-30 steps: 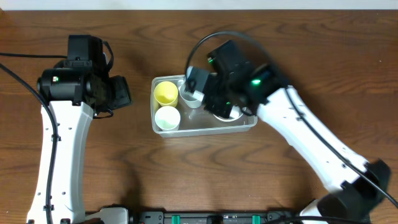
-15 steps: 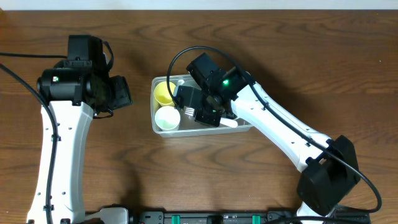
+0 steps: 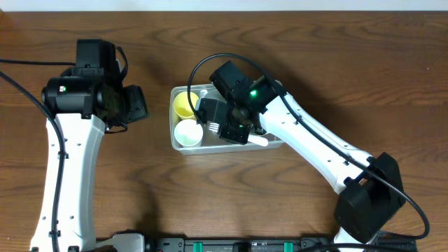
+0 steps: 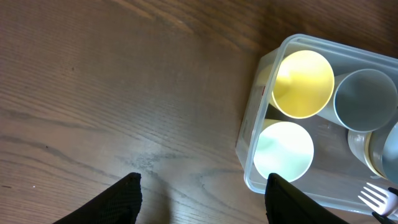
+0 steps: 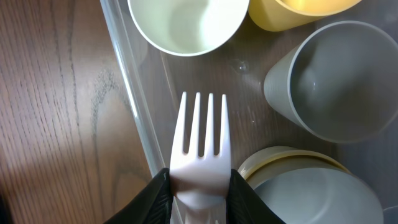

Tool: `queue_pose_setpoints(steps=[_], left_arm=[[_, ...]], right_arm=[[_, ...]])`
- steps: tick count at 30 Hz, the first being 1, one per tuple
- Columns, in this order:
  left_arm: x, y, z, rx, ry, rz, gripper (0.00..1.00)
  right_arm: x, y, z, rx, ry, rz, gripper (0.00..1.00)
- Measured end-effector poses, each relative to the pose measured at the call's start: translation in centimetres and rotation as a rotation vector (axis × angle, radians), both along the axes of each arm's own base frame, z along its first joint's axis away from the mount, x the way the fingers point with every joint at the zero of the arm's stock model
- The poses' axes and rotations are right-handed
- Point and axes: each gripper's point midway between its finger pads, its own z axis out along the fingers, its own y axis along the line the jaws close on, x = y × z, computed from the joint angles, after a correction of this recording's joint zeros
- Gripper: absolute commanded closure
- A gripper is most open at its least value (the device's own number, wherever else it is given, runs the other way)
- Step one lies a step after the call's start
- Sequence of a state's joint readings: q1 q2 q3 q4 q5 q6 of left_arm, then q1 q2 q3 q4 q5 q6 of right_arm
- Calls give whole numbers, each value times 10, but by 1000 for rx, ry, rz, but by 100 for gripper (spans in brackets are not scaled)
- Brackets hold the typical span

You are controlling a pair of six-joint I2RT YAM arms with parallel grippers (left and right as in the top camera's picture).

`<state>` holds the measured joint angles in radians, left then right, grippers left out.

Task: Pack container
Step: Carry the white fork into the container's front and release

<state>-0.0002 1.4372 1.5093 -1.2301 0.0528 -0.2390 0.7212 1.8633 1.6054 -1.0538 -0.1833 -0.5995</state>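
Observation:
The clear plastic container [image 3: 280,142] sits mid-table and holds a yellow cup [image 3: 185,105], a white cup [image 3: 188,133], a grey cup [image 5: 339,87] and stacked bowls [image 5: 311,186]. My right gripper [image 3: 222,128] is shut on a white plastic fork [image 5: 201,143] and holds it over the container, tines toward the white cup [image 5: 186,22]. My left gripper [image 3: 136,103] is open and empty over bare table left of the container [image 4: 249,134]. The fork's tines [image 4: 376,198] show at the corner of the left wrist view.
Wooden table [image 3: 140,189] all around the container. The right arm stretches from the front right across the container's right half, hiding part of it. The left arm stands at the left side.
Over the last second my right gripper swung left and toward the front over the container with the fork. In the last half second it barely moved. The left arm has not moved.

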Motion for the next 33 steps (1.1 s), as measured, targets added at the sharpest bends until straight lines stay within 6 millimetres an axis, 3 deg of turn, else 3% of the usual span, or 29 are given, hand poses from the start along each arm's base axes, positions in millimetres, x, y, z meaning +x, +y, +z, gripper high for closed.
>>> queue_pose_setpoints(steps=[9,17,22,30,32,33], left_arm=[[0,0,0,0,0,0,36],[0,0,0,0,0,0,36],[0,0,0,0,0,0,36],[0,0,0,0,0,0,36],[0,0,0,0,1,0,36],[0,0,0,0,0,0,36]], right_arm=[[-3,-2,-1,-11,11,4,65],[-4,-4,-1,-16,15,8,66],[-3,-3,-1,-13,12,7,72],[37,6,8,54,-88,-261,71],[50,-5,15,56,-120,-369,65],[57,-12,21,59,-137,-421,54]])
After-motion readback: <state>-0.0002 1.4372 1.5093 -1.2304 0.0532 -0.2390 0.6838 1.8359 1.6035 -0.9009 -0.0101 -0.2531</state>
